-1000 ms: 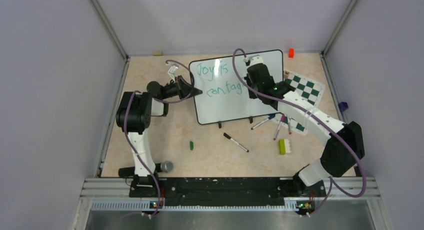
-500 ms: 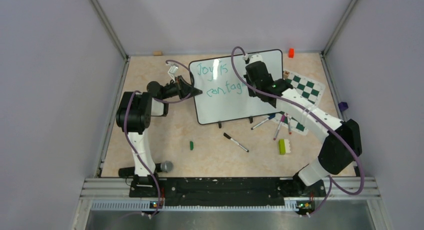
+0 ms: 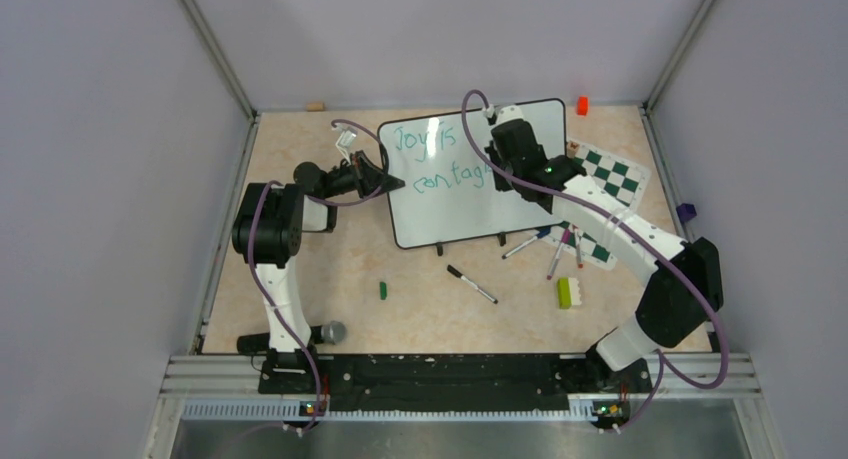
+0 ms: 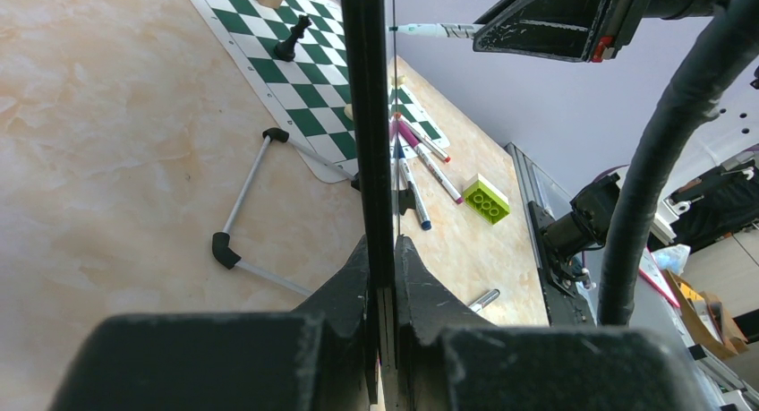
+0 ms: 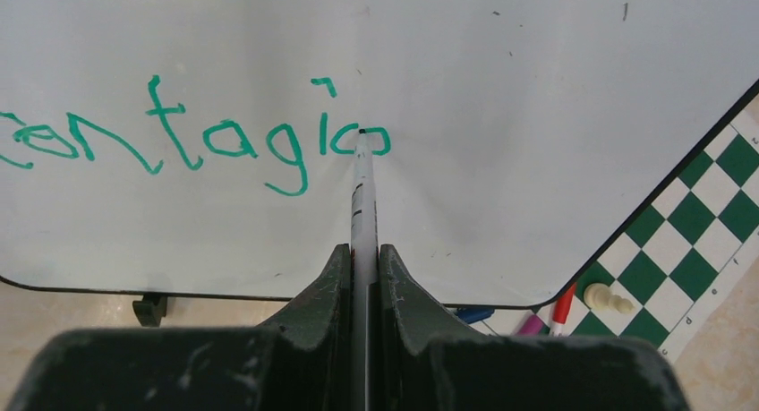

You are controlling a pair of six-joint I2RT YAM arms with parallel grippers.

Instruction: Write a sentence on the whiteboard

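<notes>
The whiteboard point(image 3: 455, 204) stands tilted at the middle back of the table. Teal-green words "Joy is" and "contagio" point(image 5: 188, 142) are on it; the rest of the sentence does not show. My left gripper point(image 3: 392, 185) is shut on the board's left edge point(image 4: 367, 115). My right gripper point(image 3: 497, 151) is shut on a white marker point(image 5: 362, 196), whose tip touches the board at the last "o" point(image 5: 362, 132). The marker also shows from the left wrist point(image 4: 430, 29).
A green-and-white chess mat point(image 3: 610, 184) with pieces lies right of the board. Loose markers point(image 3: 550, 249), a black marker point(image 3: 470, 284), a lime brick point(image 3: 565, 292), a small green piece point(image 3: 382, 290) and an orange block point(image 3: 582, 105) lie around. A microphone point(image 3: 325, 332) lies near the left base.
My right gripper has shifted slightly up the board with the marker. The left arm and the board have not moved.
</notes>
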